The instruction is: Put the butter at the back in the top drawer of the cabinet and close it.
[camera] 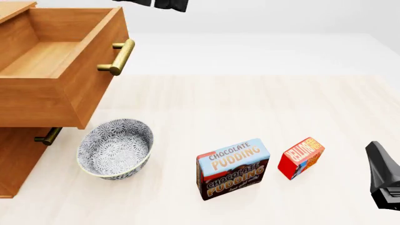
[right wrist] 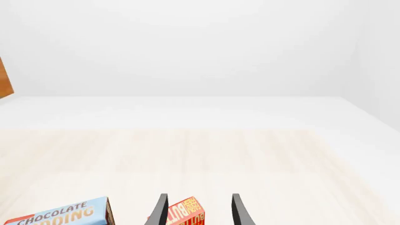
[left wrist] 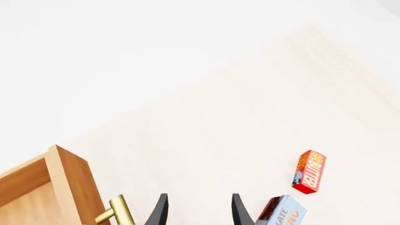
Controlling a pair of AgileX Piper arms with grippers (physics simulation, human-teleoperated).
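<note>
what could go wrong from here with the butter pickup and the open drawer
1. The butter stands close beside the chocolate pudding box. The right gripper, open and lined up on the butter, could bump the pudding with a finger or tip the small box over.
2. The top drawer hangs out over the bowl; a low carry path might strike the bowl or the drawer's front wall.
3. The left gripper hangs near the drawer handle and could cross the right arm's path.

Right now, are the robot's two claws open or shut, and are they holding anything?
Left gripper: open, holding nothing.
Right gripper: open, empty, with the small red rectangular butter box showing between its fingers but not clamped.
</note>
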